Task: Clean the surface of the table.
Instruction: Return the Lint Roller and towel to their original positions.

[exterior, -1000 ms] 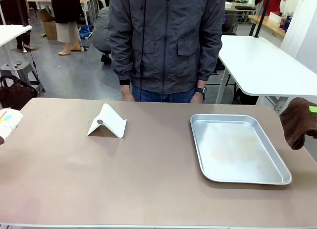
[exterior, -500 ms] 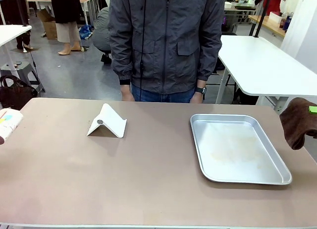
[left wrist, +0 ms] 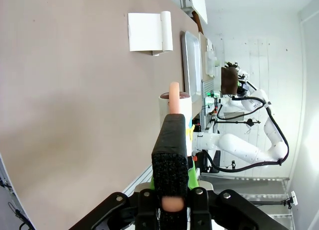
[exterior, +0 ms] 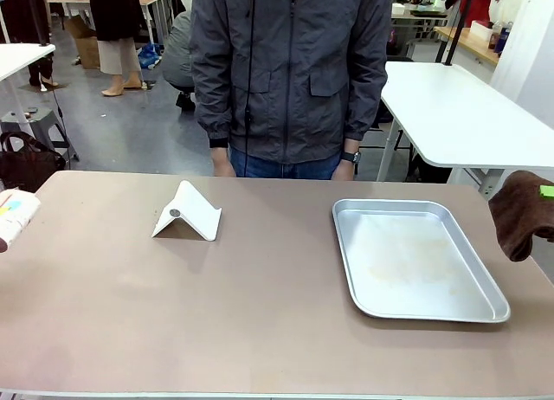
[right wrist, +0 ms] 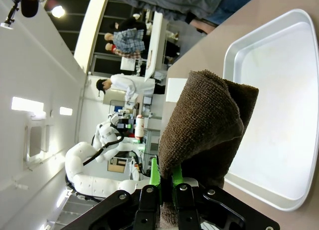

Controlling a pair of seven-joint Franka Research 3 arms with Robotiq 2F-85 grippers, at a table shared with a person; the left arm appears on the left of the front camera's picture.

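The table has a matte taupe top and spans the front view. At its left edge a white lint roller with a coloured label pokes in. In the left wrist view my left gripper is shut on this white lint roller, which has a pink handle, above the table. At the right edge a brown cloth hangs just off the table, with a green pad of my right gripper showing beside it. The right wrist view shows my right gripper shut on the brown cloth.
A white folded stand sits left of centre. A shiny metal tray lies at the right. A person in a grey jacket stands at the far edge, hands down behind it. White-topped tables stand beyond.
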